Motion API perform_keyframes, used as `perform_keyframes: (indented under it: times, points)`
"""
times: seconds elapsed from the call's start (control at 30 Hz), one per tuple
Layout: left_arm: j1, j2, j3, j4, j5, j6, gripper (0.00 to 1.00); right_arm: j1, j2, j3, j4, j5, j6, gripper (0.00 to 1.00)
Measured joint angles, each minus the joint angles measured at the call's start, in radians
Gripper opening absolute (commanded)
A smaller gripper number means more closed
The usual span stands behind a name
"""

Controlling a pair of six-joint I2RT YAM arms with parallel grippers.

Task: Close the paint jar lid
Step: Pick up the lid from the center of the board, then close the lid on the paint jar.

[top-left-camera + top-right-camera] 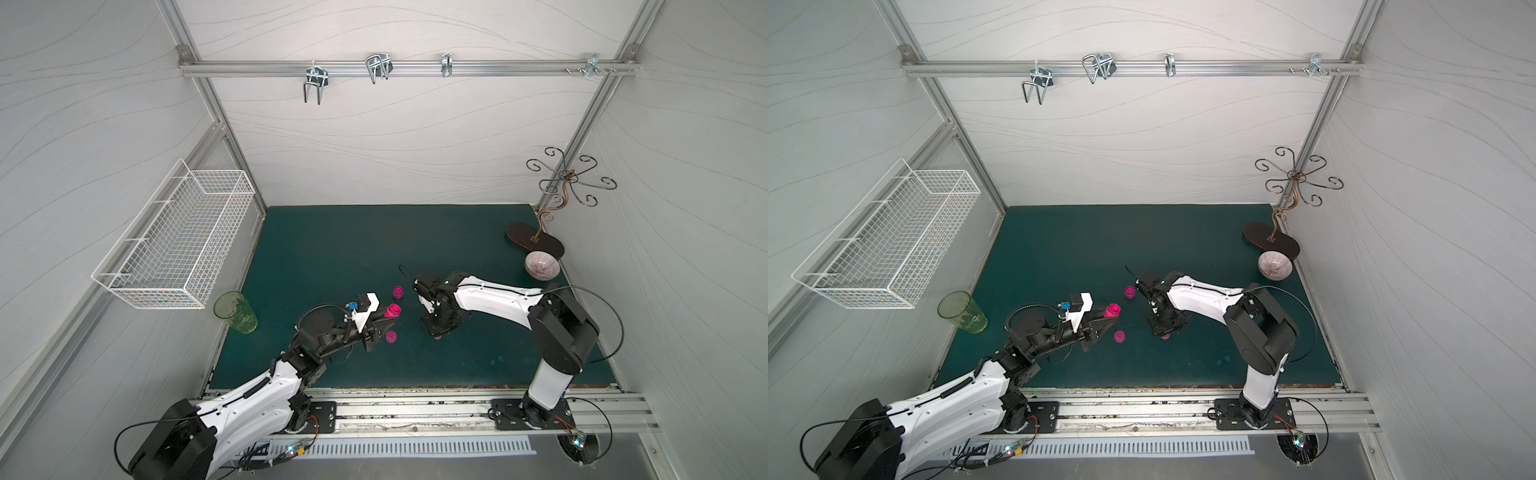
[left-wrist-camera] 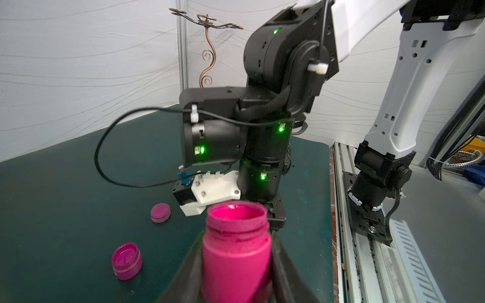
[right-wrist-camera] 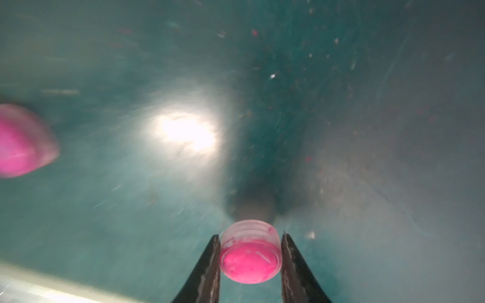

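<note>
L claw is clamped on the open pink jar, held over mid-mat w/ its mouth up. R claw points down at the mat near the jar but apart from it, fingers pressed on both sides of the lid, gripping it, pink face twd the wrist cam; pic is blurry. Loose on the mat: a cap beyond the jar & a disc nearer my base.
</note>
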Motion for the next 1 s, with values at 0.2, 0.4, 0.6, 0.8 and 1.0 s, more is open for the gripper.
perform_keyframes:
  times: [0.2,0.4,0.6,0.8,1.0]
  points:
    - [0.000,0.000,-0.003,0.000,-0.015,0.001,0.00,-0.071,-0.117,0.018,-0.027,-0.100,-0.015,0.27]
    - [-0.002,0.002,-0.007,0.003,-0.016,0.002,0.00,-0.137,-0.249,0.062,-0.043,-0.232,-0.047,0.27]
    - [-0.011,0.019,-0.007,0.010,-0.015,0.009,0.00,-0.137,-0.332,0.161,-0.054,-0.366,-0.064,0.27]
    - [-0.024,0.019,-0.007,0.010,-0.015,0.025,0.00,-0.089,-0.328,0.248,-0.074,-0.455,-0.082,0.27]
    - [-0.028,0.020,-0.008,0.026,-0.015,0.033,0.00,-0.031,-0.266,0.322,-0.093,-0.506,-0.106,0.27]
